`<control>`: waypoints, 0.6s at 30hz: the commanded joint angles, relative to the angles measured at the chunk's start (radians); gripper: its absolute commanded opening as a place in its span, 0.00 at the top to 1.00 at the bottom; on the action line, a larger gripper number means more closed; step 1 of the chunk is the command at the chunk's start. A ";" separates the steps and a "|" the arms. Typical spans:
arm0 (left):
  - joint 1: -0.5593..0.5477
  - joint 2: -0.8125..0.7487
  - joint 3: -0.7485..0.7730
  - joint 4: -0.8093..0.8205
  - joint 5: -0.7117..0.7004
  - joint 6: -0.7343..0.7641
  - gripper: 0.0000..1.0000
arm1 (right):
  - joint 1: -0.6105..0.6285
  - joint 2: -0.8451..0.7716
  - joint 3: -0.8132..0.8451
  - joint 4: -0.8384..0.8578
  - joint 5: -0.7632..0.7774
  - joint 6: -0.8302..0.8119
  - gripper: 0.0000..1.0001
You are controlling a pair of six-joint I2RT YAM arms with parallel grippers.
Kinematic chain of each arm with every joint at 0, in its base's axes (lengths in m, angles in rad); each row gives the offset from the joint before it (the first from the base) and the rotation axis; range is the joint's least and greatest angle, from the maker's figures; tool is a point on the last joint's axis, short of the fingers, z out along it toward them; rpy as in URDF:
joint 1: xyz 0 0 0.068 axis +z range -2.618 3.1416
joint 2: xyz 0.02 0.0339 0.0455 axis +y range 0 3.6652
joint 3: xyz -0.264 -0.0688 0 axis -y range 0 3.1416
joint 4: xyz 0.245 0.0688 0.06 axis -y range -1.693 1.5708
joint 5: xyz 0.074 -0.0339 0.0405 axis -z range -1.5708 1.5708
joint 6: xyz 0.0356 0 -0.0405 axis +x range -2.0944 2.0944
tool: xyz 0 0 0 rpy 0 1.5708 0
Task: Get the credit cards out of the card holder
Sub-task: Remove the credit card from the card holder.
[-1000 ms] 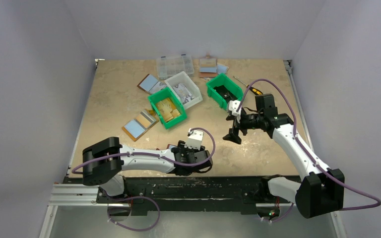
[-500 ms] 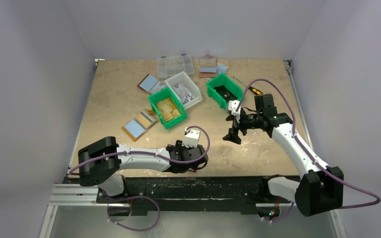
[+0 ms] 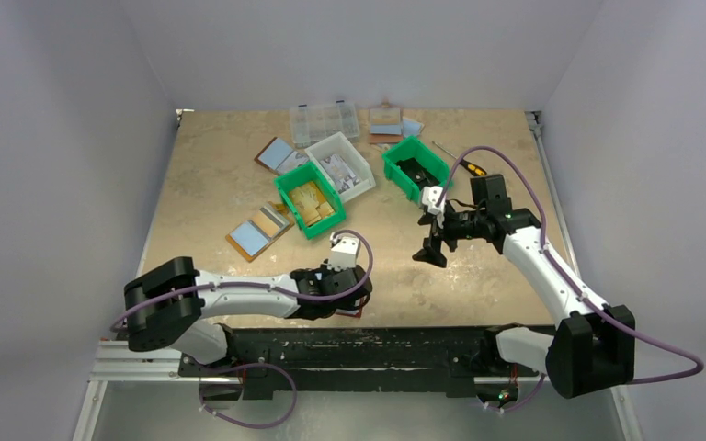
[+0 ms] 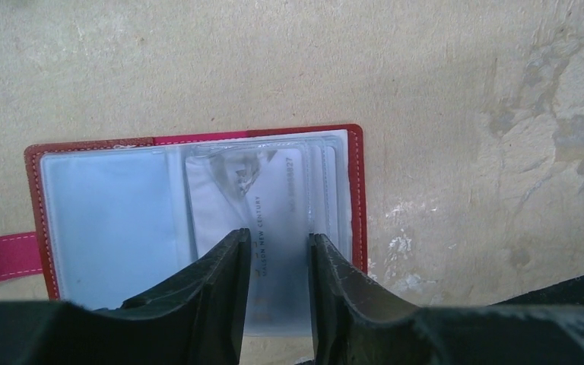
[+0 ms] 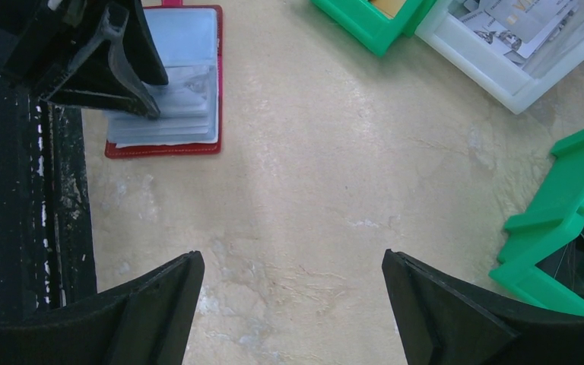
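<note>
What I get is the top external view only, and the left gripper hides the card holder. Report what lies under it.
Observer: The left wrist view shows the card holder lying open and flat, inner side up.
Operator: Give me the cards.
Observer: One credit card lies inside the clear sleeves of the holder's right half.
Operator: State the jaws.
Observer: The left gripper has its jaws apart with a narrow gap. The printed card shows between the fingertips. I cannot tell whether they press on it.
</note>
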 commanded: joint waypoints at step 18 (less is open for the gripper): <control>0.084 -0.272 -0.176 0.157 0.151 0.038 1.00 | 0.004 0.085 0.055 -0.106 -0.103 -0.047 0.01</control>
